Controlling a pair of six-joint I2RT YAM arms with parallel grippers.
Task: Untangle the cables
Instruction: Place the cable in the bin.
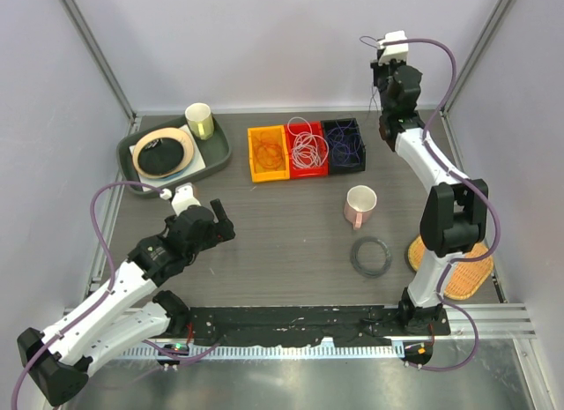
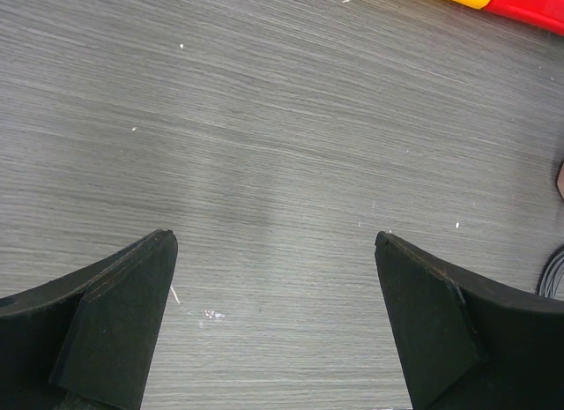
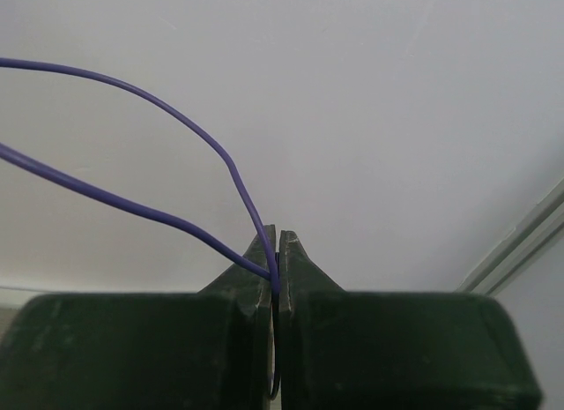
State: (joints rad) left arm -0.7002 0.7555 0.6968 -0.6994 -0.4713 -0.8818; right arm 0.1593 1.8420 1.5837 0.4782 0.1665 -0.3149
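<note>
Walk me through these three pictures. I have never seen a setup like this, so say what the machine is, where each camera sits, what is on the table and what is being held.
These are two robot arms bolted at the near edge of a table. The wide picture comes from a fixed camera above and behind them. The other two come from cameras on the wrists, each looking past its own fingers.

On the table stand an orange bin, a red bin and a dark bin, each with thin wire loops inside. There is also a pink mug, a black ring of cord, a tray with a cup, and a woven mat.

The left end effector is open over bare table. The right end effector, raised high, is shut on a purple wire.
</note>
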